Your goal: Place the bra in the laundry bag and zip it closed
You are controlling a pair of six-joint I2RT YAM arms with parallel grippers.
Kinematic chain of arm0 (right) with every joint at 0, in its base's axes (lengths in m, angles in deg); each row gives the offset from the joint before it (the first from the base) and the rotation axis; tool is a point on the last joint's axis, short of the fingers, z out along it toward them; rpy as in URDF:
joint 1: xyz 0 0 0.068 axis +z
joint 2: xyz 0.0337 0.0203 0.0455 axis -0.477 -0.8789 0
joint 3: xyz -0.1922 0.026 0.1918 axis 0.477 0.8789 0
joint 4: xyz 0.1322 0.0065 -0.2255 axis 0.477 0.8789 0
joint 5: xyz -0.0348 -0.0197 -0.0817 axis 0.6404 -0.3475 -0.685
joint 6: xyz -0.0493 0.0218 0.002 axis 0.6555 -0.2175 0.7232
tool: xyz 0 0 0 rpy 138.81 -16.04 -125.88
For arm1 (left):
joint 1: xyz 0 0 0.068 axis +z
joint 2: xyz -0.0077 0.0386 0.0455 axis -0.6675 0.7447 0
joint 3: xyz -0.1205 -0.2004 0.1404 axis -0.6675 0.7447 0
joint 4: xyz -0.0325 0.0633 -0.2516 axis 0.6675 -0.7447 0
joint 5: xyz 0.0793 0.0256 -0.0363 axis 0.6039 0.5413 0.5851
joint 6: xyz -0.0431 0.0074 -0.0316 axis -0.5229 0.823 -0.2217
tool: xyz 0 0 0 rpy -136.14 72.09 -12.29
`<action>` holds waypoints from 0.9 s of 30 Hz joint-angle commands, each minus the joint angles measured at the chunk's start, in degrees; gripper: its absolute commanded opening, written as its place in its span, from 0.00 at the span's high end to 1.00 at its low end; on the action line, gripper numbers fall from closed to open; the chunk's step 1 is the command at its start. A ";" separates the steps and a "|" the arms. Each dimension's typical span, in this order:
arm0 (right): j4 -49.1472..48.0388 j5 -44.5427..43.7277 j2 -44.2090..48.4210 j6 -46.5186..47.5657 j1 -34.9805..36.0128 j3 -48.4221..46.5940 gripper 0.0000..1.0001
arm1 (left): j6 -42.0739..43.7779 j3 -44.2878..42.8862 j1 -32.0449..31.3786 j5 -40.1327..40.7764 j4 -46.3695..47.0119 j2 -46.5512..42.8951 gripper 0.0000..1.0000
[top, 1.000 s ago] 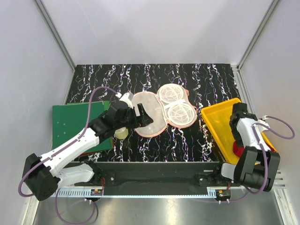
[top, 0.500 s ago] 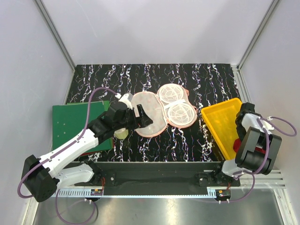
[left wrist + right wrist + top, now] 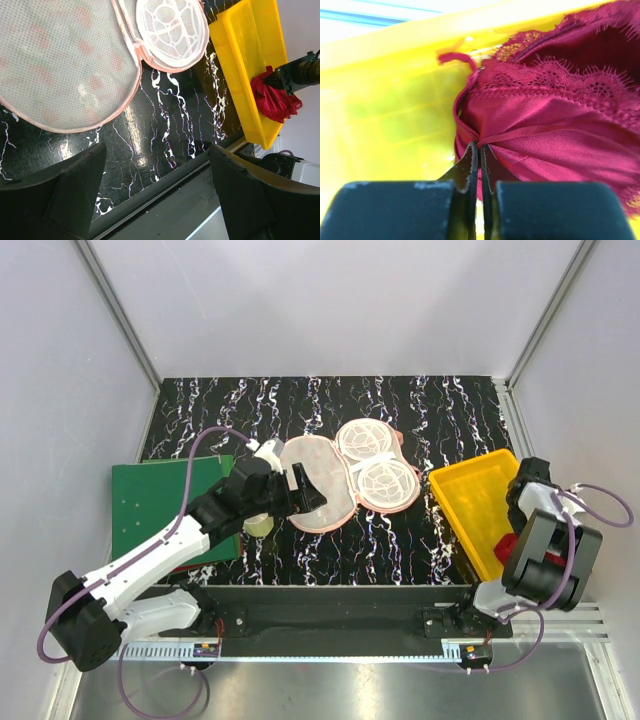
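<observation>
- The right gripper (image 3: 480, 151) is reaching down into the yellow tray (image 3: 462, 502) at the right side of the table (image 3: 420, 410); its fingers are pressed almost together, pinching a fold at the edge of the bra (image 3: 545, 125).
- The bra is lying bunched inside the tray, toward its near end; its lace trim is showing along the top, and one thin strap is curling up beside the tray's wall.
- The left gripper (image 3: 157, 150) is hovering with its fingers spread wide over the near edge of the laundry bag (image 3: 340, 475); it is gripping nothing, and whether it is touching the bag I cannot tell.
- The laundry bag is lying unzipped and folded open in two halves at the middle of the table, its white mesh lining facing up; it is sitting left of the tray, well apart from the bra.
- A green board (image 3: 160, 505) is resting at the table's left edge, partly under the left arm.
</observation>
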 commanded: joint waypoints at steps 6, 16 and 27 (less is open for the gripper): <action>1.50 16.18 26.75 7.42 1.43 -2.99 1.00 | 0.45 -0.67 0.04 -1.56 2.12 -3.86 0.12; 7.67 47.12 32.07 18.91 17.60 -26.69 1.00 | 4.67 -5.06 0.04 -2.61 0.53 -6.50 0.06; -3.15 81.75 9.40 22.79 44.04 -36.49 1.00 | 8.18 -7.53 0.21 8.17 -4.12 -19.41 0.03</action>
